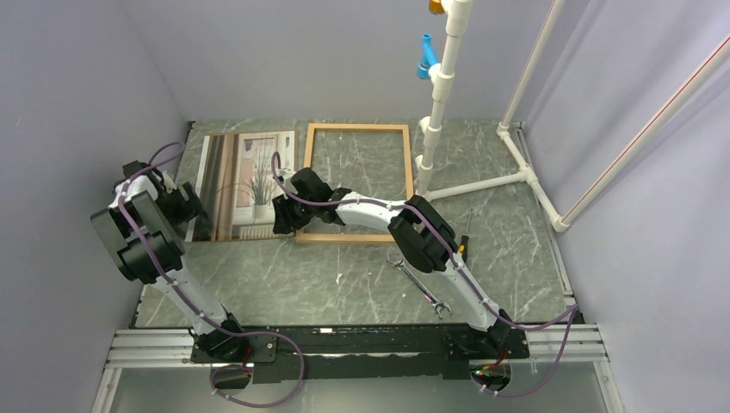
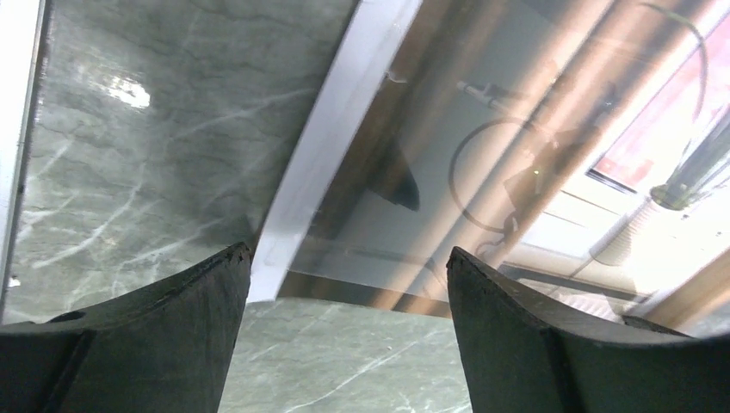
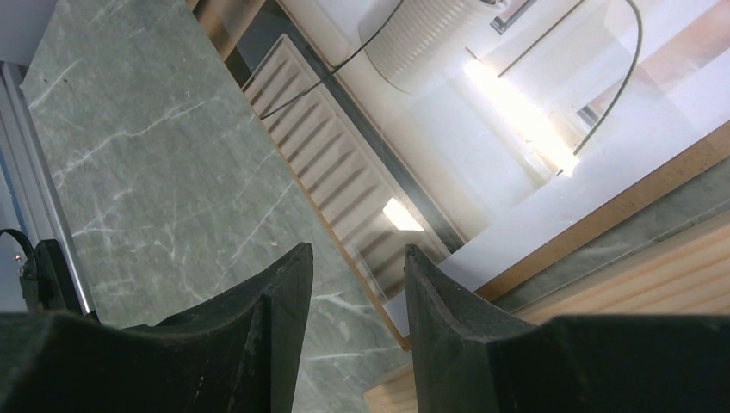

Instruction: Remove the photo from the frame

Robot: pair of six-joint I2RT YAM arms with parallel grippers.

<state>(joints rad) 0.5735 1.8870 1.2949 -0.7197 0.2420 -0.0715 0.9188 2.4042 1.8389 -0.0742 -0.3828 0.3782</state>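
Left gripper (image 2: 349,258) wide apart, empty, over photo (image 1: 245,185) near-left corner; right gripper (image 3: 357,254) part-open, near-right corner. Photo out, left of empty frame (image 1: 357,127). Seemingly only adjusting photo's left edge and withdrawal left.

pale photo (image 1: 245,185) with brown-beige stripes, light wood frame (image 1: 357,127), green white-veined marble table (image 1: 344,284).
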